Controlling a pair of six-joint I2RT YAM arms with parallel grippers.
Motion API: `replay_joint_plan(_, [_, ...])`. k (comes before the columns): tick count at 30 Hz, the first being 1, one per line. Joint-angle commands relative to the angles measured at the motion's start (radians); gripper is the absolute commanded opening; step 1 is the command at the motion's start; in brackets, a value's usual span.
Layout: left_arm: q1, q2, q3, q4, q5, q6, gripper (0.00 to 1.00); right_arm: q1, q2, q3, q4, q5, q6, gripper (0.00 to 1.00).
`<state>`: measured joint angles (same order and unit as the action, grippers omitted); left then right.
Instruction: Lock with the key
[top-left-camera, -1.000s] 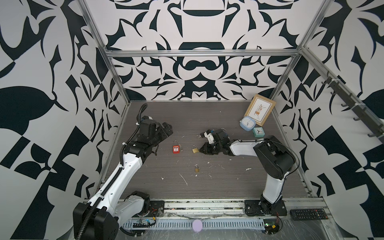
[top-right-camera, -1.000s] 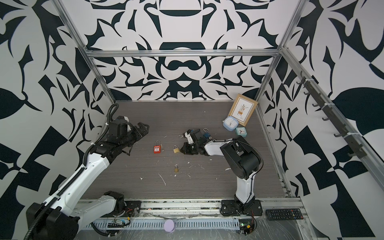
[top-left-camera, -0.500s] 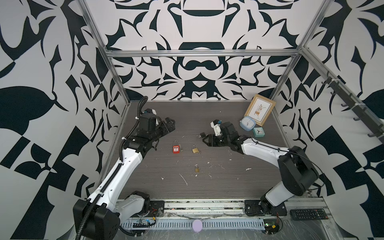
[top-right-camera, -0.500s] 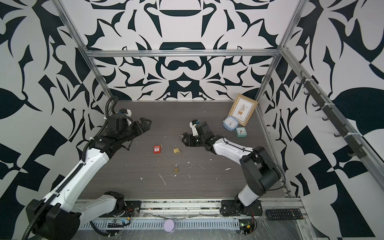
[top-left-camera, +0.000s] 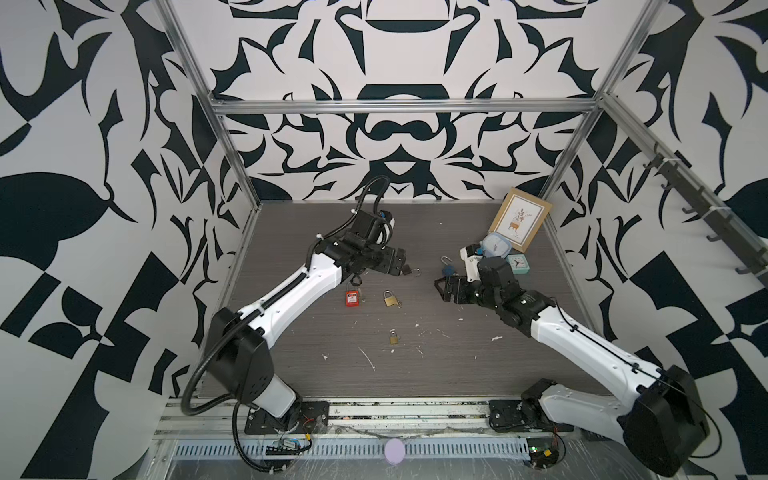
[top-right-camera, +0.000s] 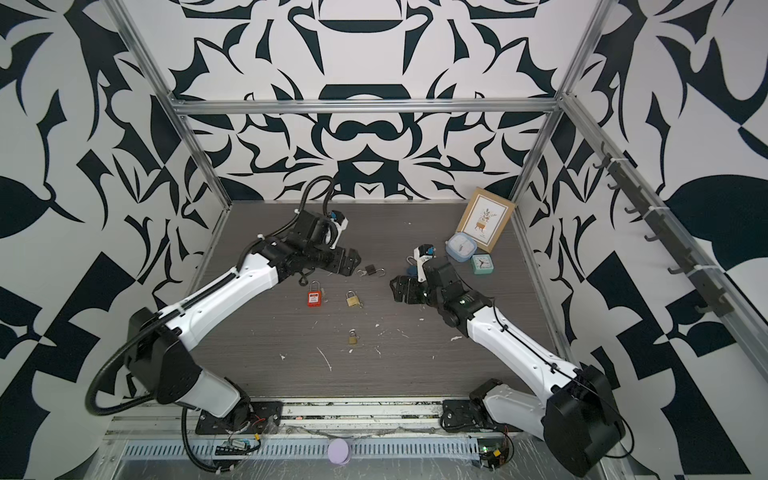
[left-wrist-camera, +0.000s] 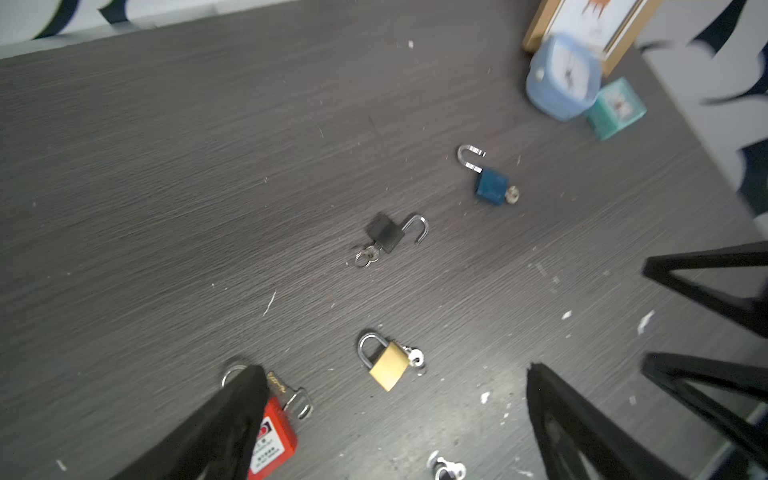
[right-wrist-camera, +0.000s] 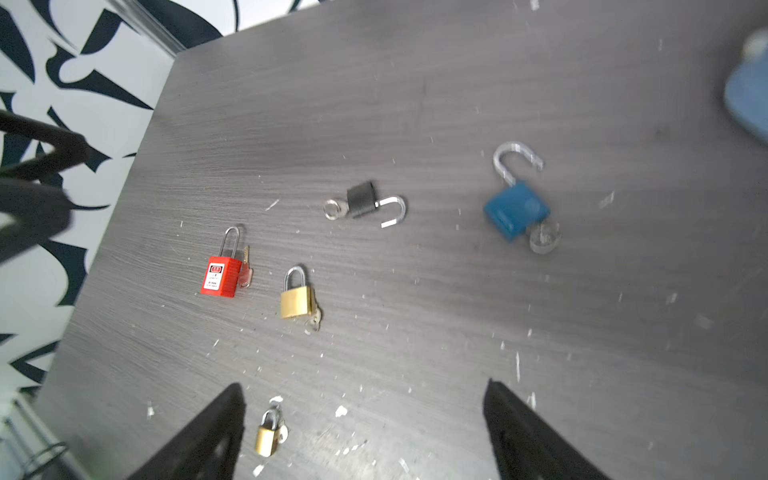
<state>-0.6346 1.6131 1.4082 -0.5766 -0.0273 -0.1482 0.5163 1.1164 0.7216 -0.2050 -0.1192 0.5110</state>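
Blue padlock (top-left-camera: 448, 271), its steel shackle swung open, lies on the dark grey wood-grain tabletop (top-left-camera: 457, 365) in both top views, just beyond the right gripper (top-left-camera: 439, 290), ringed by black-and-white patterned walls (top-left-camera: 395, 145). In the left wrist view, the left gripper (left-wrist-camera: 394, 369) is spread wide and empty over white flecks (left-wrist-camera: 484, 397); a silver key (left-wrist-camera: 512, 194) sits in the padlock's base. In the right wrist view, the right gripper's jaws stand wide apart, holding nothing, clear of the padlock.

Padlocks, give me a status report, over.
Left gripper open, empty. Right gripper open, empty. Blue padlock and black padlock lie with shackles open, keys in. Nothing blocking them.
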Motion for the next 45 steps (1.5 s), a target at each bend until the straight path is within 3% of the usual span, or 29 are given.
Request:
replay_joint_plan(1, [-0.001, 0.121, 0.114, -0.154, 0.02, 0.22, 0.99, -0.005, -0.064, -0.045, -0.052, -0.001, 0.042, 1.0])
replay_joint_plan(9, [-0.007, 0.364, 0.265, -0.134, 0.016, 0.343, 0.97, -0.006, -0.116, -0.154, 0.0, -0.039, 0.077, 1.0])
replay_joint_plan(15, [-0.007, 0.513, 0.369, -0.108, 0.013, 0.382, 0.9, -0.007, -0.182, -0.305, 0.206, -0.097, 0.062, 1.0])
replay_joint_plan(21, [-0.007, 0.621, 0.44, -0.105, 0.023, 0.407, 0.86, -0.006, -0.178, -0.314, 0.223, -0.087, 0.014, 1.0])
replay_joint_plan(22, [-0.007, 0.636, 0.451, -0.107, 0.025, 0.414, 0.81, -0.006, -0.165, -0.31, 0.222, -0.084, 0.011, 1.0])
replay_joint_plan(26, [-0.007, 0.681, 0.477, -0.111, 0.033, 0.444, 0.71, -0.007, -0.109, -0.294, 0.232, -0.092, 0.006, 1.0])
replay_joint_plan(39, [-0.007, 0.759, 0.503, -0.117, 0.061, 0.467, 0.59, -0.007, -0.012, -0.254, 0.266, -0.092, -0.003, 1.0])
replay_joint_plan(45, [-0.007, 0.778, 0.528, -0.139, 0.068, 0.475, 0.46, -0.006, -0.001, -0.242, 0.267, -0.085, -0.007, 1.0])
